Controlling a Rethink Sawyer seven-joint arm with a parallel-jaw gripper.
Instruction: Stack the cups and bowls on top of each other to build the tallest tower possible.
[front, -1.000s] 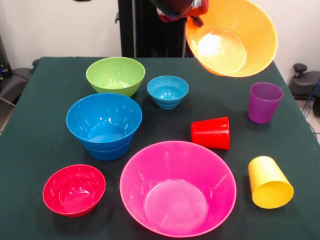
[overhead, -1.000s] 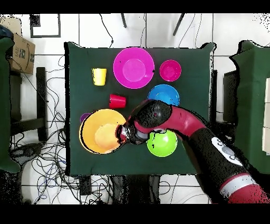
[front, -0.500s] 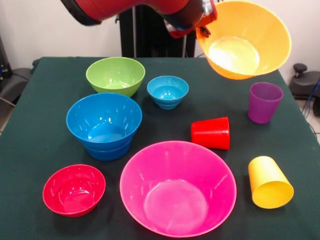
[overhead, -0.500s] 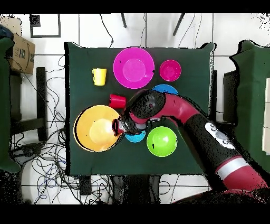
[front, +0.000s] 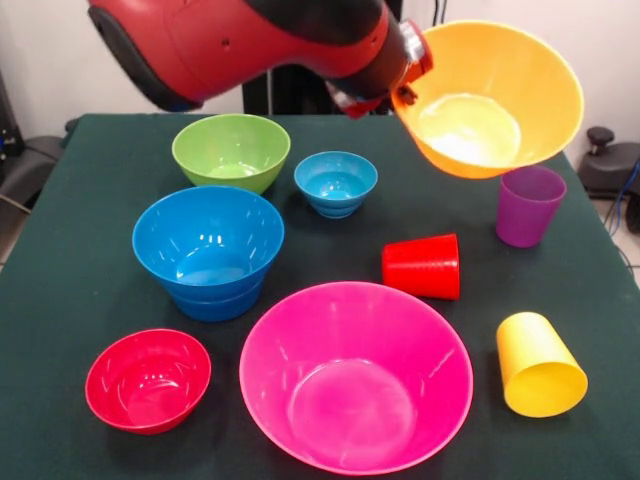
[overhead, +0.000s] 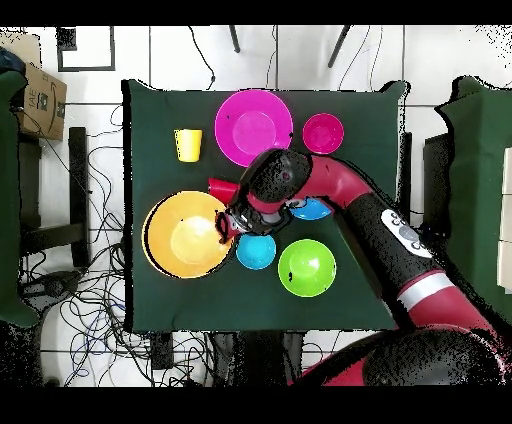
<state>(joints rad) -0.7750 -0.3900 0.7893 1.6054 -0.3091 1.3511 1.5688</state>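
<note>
Orange bowl (front: 489, 96) hangs tilted, rim in the jaws.

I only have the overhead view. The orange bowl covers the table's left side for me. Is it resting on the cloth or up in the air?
Observer: In the air. The orange bowl hangs tilted, held at its rim by the claw.
Operator: Anything under it?
Observer: The purple cup stands upright just below it.
Operator: The arm covers most of the blue bowl. Is it one bowl or two?
Observer: One blue bowl, with a ridge showing around its lower part.
Operator: And the red cup?
Observer: The red cup lies on its side.
</note>
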